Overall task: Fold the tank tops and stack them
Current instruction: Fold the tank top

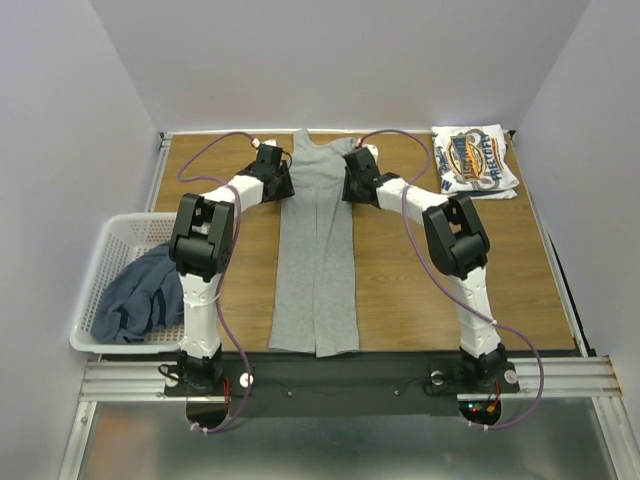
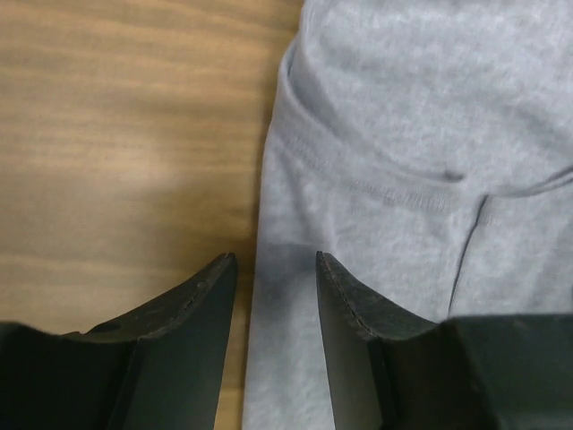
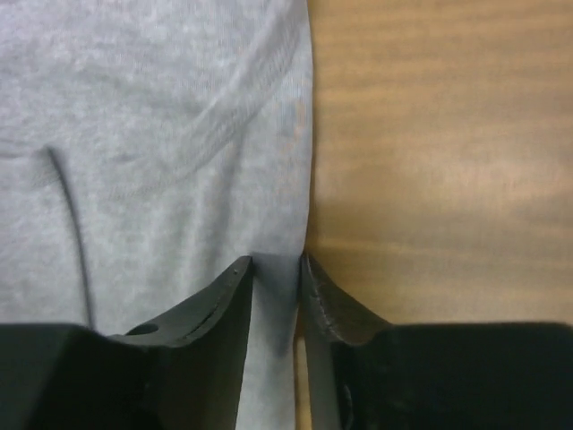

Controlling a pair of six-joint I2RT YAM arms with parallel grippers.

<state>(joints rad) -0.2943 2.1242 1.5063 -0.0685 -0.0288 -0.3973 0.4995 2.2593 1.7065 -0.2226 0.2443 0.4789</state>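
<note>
A light grey tank top (image 1: 315, 260) lies flat in a long narrow strip down the middle of the table, neck at the far end. My left gripper (image 1: 270, 155) (image 2: 276, 257) stands open low over its left edge near the armhole, one finger over wood, the other over cloth (image 2: 403, 134). On the opposite edge my right gripper (image 1: 358, 160) (image 3: 276, 260) has its jaws open only narrowly, with the grey cloth (image 3: 152, 116) lying between them. A folded white tank top with a blue-and-orange logo (image 1: 473, 160) rests at the back right. The dark slate blue tank top (image 1: 140, 290) is crumpled in the basket.
A white lattice basket (image 1: 95, 270) hangs off the table's left side. Bare wooden tabletop (image 1: 450, 290) flanks the grey strip on both sides. Metal rails run along the near edge and both sides. Purple cables loop off both arms.
</note>
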